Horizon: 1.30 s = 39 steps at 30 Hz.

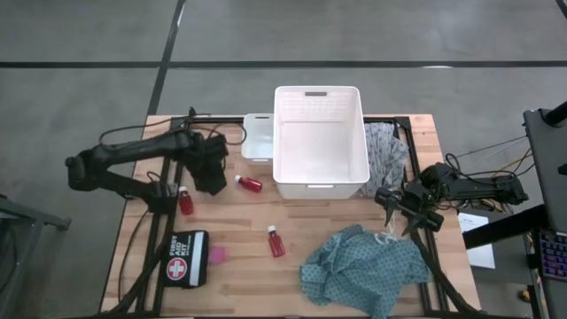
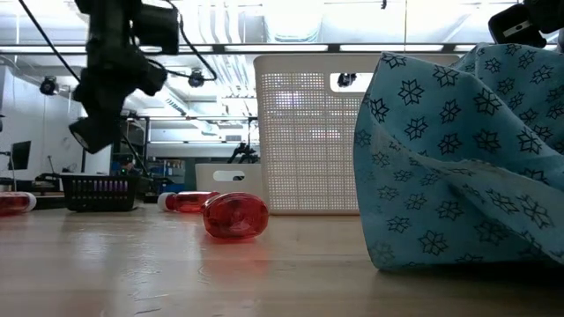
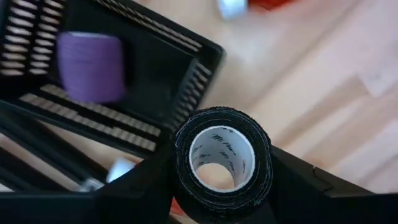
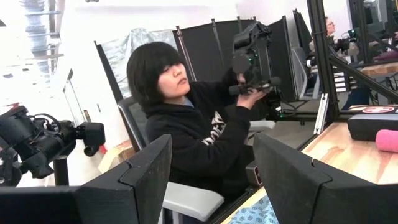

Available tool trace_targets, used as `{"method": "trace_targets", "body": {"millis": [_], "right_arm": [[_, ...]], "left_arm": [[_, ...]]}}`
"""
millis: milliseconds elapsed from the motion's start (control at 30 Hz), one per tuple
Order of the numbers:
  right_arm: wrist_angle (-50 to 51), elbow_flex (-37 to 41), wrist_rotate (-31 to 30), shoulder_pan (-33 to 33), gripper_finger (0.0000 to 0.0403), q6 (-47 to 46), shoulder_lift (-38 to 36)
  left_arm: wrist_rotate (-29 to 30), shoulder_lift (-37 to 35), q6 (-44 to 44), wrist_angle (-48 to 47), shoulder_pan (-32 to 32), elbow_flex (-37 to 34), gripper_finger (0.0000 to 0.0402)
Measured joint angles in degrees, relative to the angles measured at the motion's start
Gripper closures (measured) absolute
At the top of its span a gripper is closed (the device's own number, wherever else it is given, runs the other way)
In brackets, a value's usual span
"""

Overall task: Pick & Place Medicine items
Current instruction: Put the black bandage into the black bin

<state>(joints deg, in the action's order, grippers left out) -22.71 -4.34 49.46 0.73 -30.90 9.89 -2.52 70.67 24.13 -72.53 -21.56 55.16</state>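
Squarely, left gripper (image 3: pixel 221 186) clamps a crinkly black tape roll (image 3: pixel 222 163).

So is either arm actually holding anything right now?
Yes. The left gripper clamps a black roll of tape by its outer sides, above a black basket. The right gripper is open and holds nothing.

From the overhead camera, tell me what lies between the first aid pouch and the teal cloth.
In the high view, between the first aid pouch and the teal cloth lie a small pink piece and one red bottle; otherwise bare wood.
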Motion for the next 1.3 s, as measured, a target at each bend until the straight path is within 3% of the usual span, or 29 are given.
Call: {"method": "trace_targets", "body": {"millis": [267, 600, 1300], "right_arm": [[-0.01, 0.00, -0.01, 0.00, 0.0179, 0.00, 0.00], [0.01, 0.00, 0.00, 0.00, 0.0179, 0.00, 0.00], [0.01, 0.00, -0.01, -0.01, 0.0179, 0.00, 0.00]], "left_arm": [[-0.52, 7.53, -10.55, -1.66, -7.51, 0.30, 0.0190], [2.78, 17.73, -19.91, -3.05, -8.81, 1.94, 0.0190], [4.52, 19.06, -22.26, 2.29, -8.92, 0.97, 0.0190]]}}
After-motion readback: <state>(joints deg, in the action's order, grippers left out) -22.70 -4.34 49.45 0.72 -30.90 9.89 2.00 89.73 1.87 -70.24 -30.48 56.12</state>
